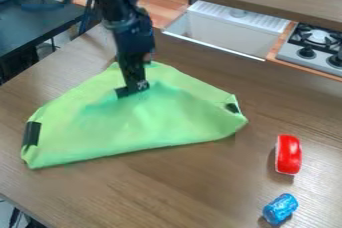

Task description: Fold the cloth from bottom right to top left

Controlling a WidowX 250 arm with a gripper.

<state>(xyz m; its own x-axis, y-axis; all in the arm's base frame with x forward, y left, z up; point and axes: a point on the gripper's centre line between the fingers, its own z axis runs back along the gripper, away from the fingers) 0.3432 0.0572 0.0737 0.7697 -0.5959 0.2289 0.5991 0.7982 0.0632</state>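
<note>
Green cloth [147, 129] is laid near table's [180, 187] left edge | tool [132, 90] is set at cloth | grip cannot be told

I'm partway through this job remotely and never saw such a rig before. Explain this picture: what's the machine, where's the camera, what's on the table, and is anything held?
The black machine is a robot arm, coming in from the top edge. Its end effector is down at the green cloth, over its upper part. One fixed camera looks down at a slant on the brown table. The cloth lies in a roughly triangular shape, with dark patches at its left and right corners. To its right are a red object and, nearer the camera, a blue one. Behind stands a toy stove. Whether the cloth is gripped, I can't tell.
</note>
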